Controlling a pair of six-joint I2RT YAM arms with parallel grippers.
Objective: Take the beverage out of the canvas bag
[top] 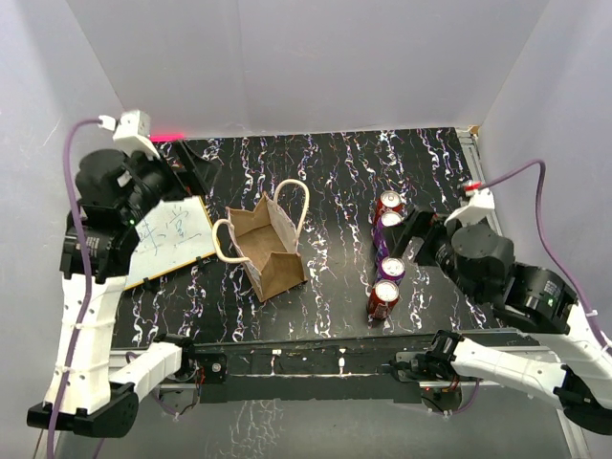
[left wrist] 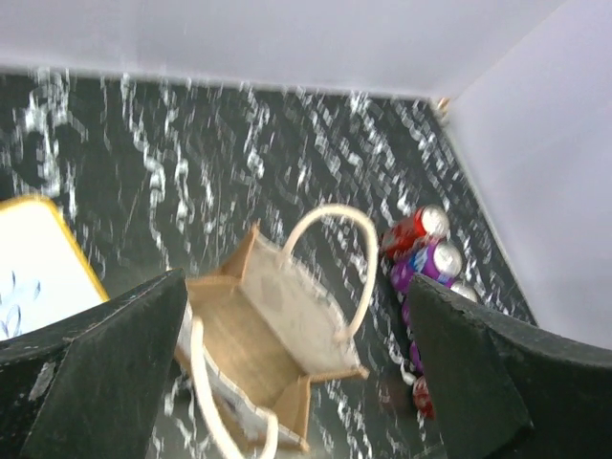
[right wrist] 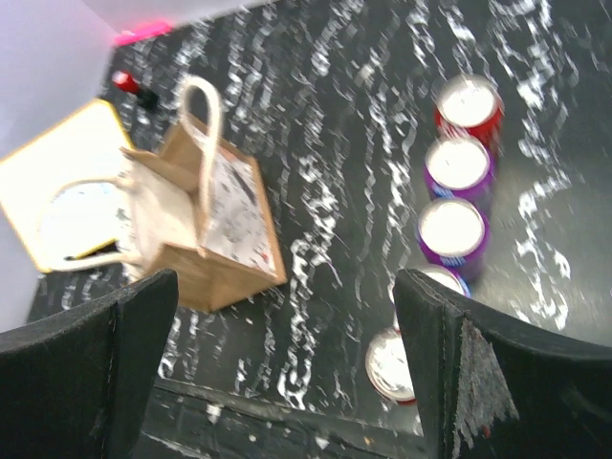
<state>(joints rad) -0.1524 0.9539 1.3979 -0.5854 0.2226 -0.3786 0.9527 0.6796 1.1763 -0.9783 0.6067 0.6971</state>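
1. Left arm point(top: 91, 316): white links and black joints, bolted at the near-left edge, rising over the left end of the table. The left gripper point(left wrist: 295, 279) is released, its black fingers point(left wrist: 105, 373) spread wide. It hangs high, above and to the left of the bag, touching nothing.

2. Right arm point(top: 507, 268): same build, bolted at the near-right edge. The right gripper point(right wrist: 287, 277) is likewise released, fingers point(right wrist: 478, 373) wide apart and nothing between them. In the top view it hangs over the middle of the can row.

3. Table point(top: 335, 182): black surface with white and purple marbling, closed in by pale walls at the left, far and right sides.

4. Whiteboard point(top: 177, 239): orange-rimmed, lying flat at the left, blue writing on its face, partly under the left arm, just beside the bag.

5. Canvas bag point(top: 273, 258): tan-brown, standing on its base left of centre, mouth open upward. Two cream loop handles, one arching on the far side, one drooping left toward the whiteboard. The left wrist view looks down into its tan floor.

6. Beverage cans point(right wrist: 449, 234): five, upright, in one near-to-far row right of centre, well apart from the bag. From far to near they run red, purple, purple, one partly hidden with a blue rim, then red.
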